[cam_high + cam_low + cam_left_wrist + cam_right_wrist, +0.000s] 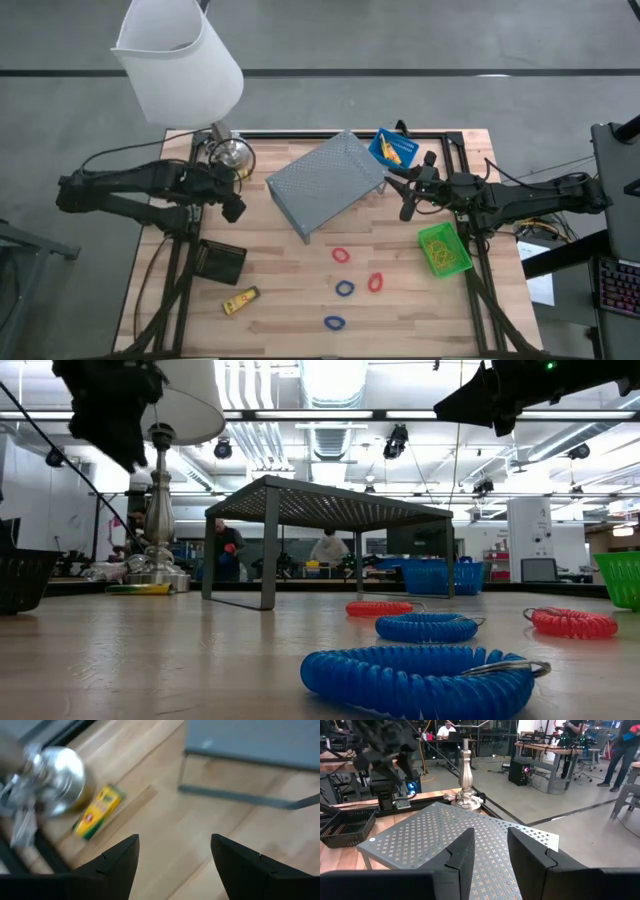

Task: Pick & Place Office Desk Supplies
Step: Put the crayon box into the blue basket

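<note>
- Four coiled loops lie in the lower middle of the high view: a red loop, a second red loop, a blue loop and a second blue loop.
- A yellow piece with dark marks lies at the lower left of the table, below the black bin. Another yellow piece lies just beside the lamp base.
- The left gripper hangs in the air at the left, near the lamp base; its fingers stand wide apart with nothing between them.
- The right gripper hovers at the right edge of the grey stand; its fingers are a little apart and hold nothing.
- The blue bin, at the upper right, holds a yellow piece. The green bin stands at the right; it holds a tangle of yellow loops. I cannot tell the content of the black bin.
</note>
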`<state>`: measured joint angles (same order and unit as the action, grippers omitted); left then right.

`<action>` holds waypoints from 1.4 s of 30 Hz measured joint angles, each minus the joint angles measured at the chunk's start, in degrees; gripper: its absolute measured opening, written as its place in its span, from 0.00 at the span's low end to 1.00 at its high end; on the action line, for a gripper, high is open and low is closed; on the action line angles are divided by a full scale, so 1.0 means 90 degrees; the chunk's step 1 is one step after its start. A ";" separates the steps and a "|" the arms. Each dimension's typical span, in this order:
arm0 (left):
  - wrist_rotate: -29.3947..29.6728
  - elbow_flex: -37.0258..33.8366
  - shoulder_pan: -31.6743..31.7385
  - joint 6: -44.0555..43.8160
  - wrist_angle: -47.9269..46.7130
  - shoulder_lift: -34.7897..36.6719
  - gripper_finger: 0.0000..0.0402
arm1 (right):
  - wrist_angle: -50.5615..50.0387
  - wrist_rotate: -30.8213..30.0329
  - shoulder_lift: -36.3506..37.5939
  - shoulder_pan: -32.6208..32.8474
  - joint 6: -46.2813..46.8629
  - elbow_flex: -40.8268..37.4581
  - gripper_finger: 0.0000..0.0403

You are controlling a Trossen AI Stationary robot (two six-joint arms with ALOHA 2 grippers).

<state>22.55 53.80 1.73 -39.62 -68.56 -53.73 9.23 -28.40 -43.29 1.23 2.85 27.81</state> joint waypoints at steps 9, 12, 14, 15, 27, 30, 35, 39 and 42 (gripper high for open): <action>0.0585 -0.0176 0.0302 0.0130 -0.0074 -0.1076 0.63 | 0.0000 0.0000 0.0000 0.0002 0.0002 -0.0004 0.30; 0.0596 -0.0182 0.0483 0.0137 -0.0027 -0.1496 0.63 | 0.0000 0.0000 0.0000 0.0002 0.0010 -0.0007 0.31; 0.0531 -0.0182 0.0641 0.0137 -0.0024 -0.1770 0.62 | 0.0000 -0.0001 0.0000 0.0001 0.0000 -0.0007 0.32; 0.0479 -0.0182 0.0730 0.0136 -0.0023 -0.1885 0.62 | 0.0000 0.0000 0.0000 0.0002 0.0003 -0.0007 0.32; 0.0163 -0.0231 0.1781 0.0886 0.0256 -0.2345 0.62 | 0.0000 -0.0001 0.0000 0.0000 0.0005 -0.0007 0.30; 0.0162 -0.0469 0.1952 0.1496 0.0709 -0.2281 0.62 | 0.0000 0.0001 0.0000 0.0002 0.0006 -0.0007 0.29; 0.0148 -0.1067 0.2301 0.1927 0.1463 -0.2293 0.62 | 0.0000 0.0000 0.0000 0.0000 0.0010 -0.0007 0.28; -0.0010 -0.1383 0.2649 0.2158 0.1901 -0.2290 0.62 | 0.0000 0.0001 0.0000 0.0002 0.0005 -0.0007 0.28; -0.0024 -0.1404 0.2928 0.2336 0.2009 -0.2291 0.62 | 0.0000 0.0000 0.0000 0.0001 0.0001 -0.0007 0.29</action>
<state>22.33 41.16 28.08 -18.60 -50.48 -74.35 9.23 -28.39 -43.29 1.25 2.86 27.75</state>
